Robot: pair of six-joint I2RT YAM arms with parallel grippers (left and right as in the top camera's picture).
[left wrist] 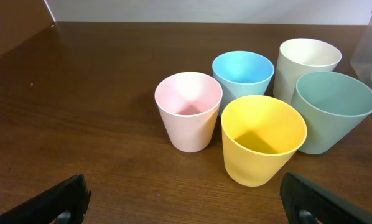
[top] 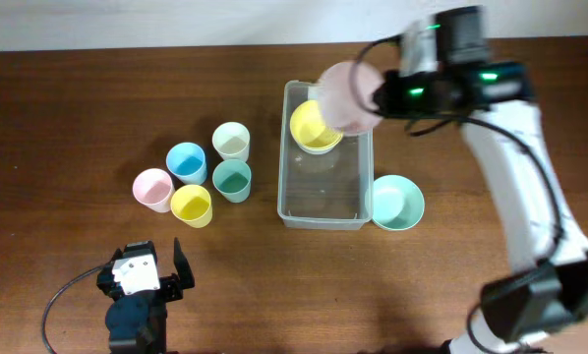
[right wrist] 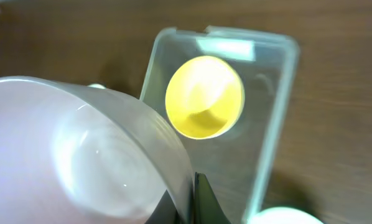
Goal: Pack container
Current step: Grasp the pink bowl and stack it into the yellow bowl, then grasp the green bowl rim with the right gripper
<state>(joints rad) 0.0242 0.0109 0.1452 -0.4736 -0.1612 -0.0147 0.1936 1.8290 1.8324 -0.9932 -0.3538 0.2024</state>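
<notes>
The right jaws pinch a pink bowl [top: 345, 96] over the container [top: 323, 192], upper centre; the left jaws are spread, lower left.

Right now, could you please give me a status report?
Left gripper open, near five pastel cups. Right gripper shut on pale pink bowl above clear plastic rectangular container. Yellow bowl inside. Nothing blocking.

We see the clear rect. container [top: 323, 192] upright on the desk [top: 78, 98], directly below the right end effector [top: 377, 96], w/ a yellow bowl [top: 316, 126] inside.

Half the container [top: 319, 195] is free (1 yellow bowl [top: 310, 129] inside).
</notes>
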